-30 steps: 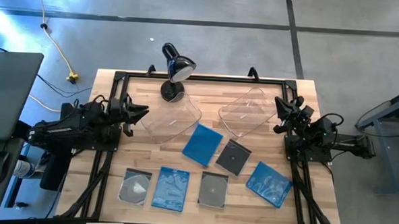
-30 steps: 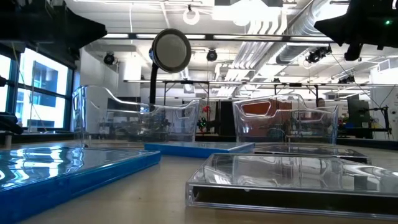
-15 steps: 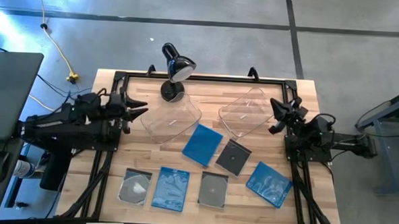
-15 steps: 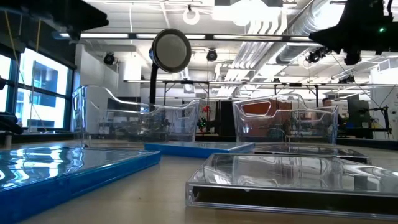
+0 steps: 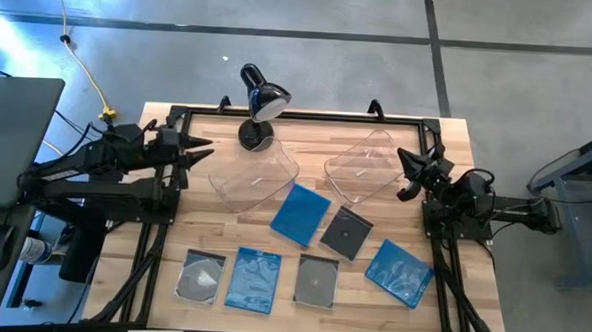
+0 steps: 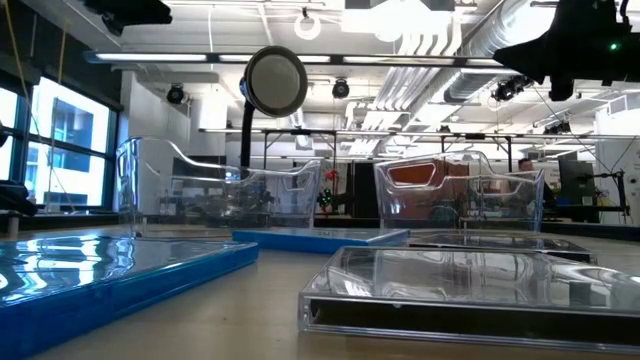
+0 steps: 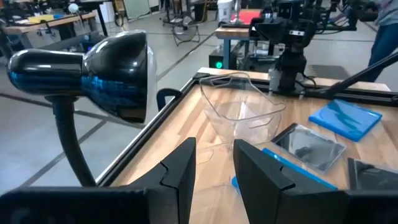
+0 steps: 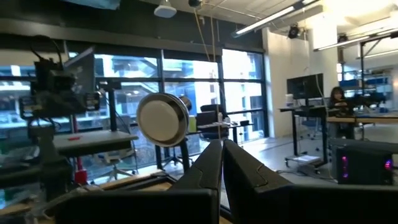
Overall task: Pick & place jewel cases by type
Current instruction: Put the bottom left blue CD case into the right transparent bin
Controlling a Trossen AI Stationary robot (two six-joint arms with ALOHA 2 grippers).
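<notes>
Jewel cases (image 5: 300, 212) on table (image 5: 447, 138), both tools raised, empty

A grey concrete floor (image 5: 313, 12), crossed by dark seams, is seen around the wooden desk (image 5: 203, 232). Tall windows (image 8: 186, 74) are set in a dark wall. Ceiling ducts (image 6: 470, 40) and strip lights (image 6: 300, 58) are seen overhead. A black desk lamp (image 5: 259, 99) is mounted at the desk's far edge.

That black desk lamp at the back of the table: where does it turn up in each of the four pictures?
High view: lamp, top, left of centre.
Low view: round head, upper middle.
Left wrist view: large, at left.
Right wrist view: round head facing the camera, centre-left.
Shared landmark: the clear bin beside it, in all but the right wrist view.
</notes>
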